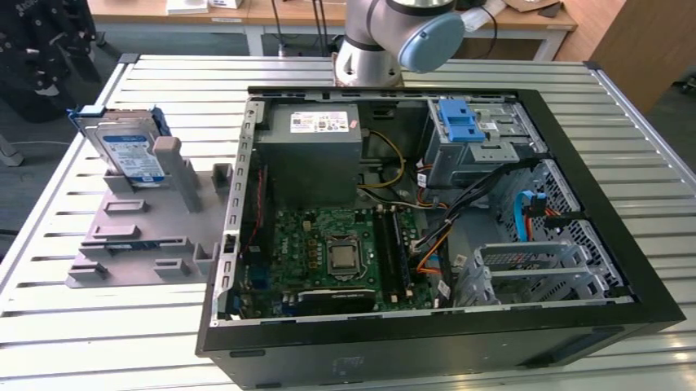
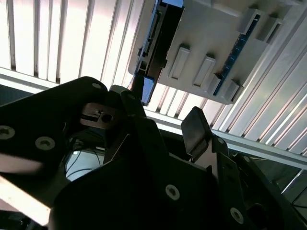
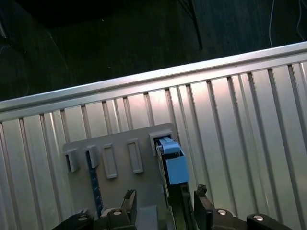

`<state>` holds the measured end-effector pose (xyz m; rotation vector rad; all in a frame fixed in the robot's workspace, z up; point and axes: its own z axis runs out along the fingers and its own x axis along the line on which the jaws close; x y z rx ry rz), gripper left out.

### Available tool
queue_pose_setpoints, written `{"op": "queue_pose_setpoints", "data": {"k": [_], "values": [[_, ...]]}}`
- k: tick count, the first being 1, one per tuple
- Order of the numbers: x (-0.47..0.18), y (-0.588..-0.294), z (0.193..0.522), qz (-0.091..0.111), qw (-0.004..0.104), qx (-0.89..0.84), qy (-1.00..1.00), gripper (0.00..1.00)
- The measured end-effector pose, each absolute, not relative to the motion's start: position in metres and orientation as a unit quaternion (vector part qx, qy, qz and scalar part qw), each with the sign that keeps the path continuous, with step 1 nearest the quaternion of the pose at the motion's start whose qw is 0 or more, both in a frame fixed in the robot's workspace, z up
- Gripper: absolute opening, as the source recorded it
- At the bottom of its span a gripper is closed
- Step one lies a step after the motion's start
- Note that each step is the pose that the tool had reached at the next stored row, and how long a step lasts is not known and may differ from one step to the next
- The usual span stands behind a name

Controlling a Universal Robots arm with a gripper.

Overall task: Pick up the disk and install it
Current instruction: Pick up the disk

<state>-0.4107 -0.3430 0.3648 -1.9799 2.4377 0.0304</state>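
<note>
Slatted table (image 1: 98,342), disk (image 1: 123,149) partly behind grey holder (image 1: 136,232)

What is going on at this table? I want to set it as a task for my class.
A robot arm is working at a slatted metal table. The disk stands upright in a grey holder beside an open computer case. In the first wrist view the arm's hand is open and pointed at the disk without gripping it. The disk is not yet picked up or installed.
</note>
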Motion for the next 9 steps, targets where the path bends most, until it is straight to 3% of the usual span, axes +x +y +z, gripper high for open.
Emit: {"op": "queue_pose_setpoints", "data": {"k": [1,9], "values": [[-0.411,-0.343,0.363,0.010,0.001,-0.634,0.774,0.59],[-0.414,-0.342,0.351,0.009,0.000,-0.657,0.754,0.59]]}}
